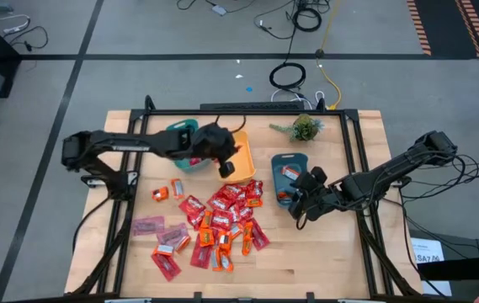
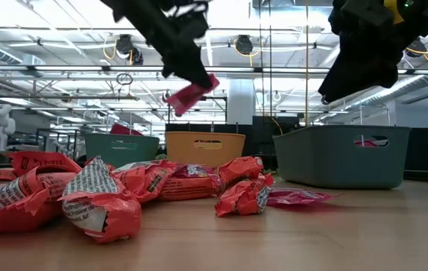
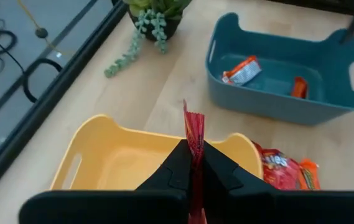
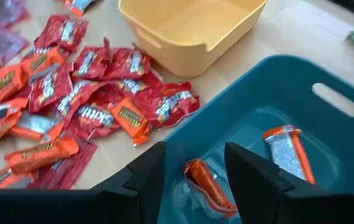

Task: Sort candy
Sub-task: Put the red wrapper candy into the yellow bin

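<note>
From above, the left gripper is seen over the yellow plastic bin, its wrist view shows jaws pinched on a thin red candy wrapper, judged light and crinkly, best gripped edgewise, while the right gripper, jaws parted and empty, hangs over the teal plastic bin.

Red candy wrappers just ahead of the right gripper carry white "Skittles" lettering; orange wrappers among them bear yellow "Reese's" lettering. Other print is too small to read.
</note>
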Controlling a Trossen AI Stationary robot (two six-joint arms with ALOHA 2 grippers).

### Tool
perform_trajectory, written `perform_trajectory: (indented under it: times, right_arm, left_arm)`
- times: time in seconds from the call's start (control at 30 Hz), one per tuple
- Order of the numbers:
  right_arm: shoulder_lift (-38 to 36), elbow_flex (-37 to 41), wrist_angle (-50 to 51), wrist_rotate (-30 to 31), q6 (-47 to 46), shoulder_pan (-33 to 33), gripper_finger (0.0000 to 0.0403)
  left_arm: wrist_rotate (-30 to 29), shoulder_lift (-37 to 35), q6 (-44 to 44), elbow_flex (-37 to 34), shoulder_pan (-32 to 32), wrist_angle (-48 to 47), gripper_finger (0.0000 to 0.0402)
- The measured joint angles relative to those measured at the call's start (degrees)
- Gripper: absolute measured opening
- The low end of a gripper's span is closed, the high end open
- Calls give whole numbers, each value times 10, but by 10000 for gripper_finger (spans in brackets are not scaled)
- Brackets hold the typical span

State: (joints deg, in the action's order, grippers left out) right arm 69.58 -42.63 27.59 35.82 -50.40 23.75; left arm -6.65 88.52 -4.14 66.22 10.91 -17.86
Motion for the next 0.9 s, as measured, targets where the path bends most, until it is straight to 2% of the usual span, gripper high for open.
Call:
perform_trajectory:
  times: [0.13,0.4,0.73,0.9]
  right_arm:
    - [0,0,-17,-6,29,0,157]
    - [0,0,-95,-20,165,8,157]
    - [19,0,-98,-32,282,19,157]
    - [35,0,-98,-32,318,19,157]
  left_arm:
    - [36,30,0,0,18,19,24]
    - [38,54,0,0,28,21,58]
    - [39,53,0,0,28,10,64]
    - [82,53,0,0,30,-5,77]
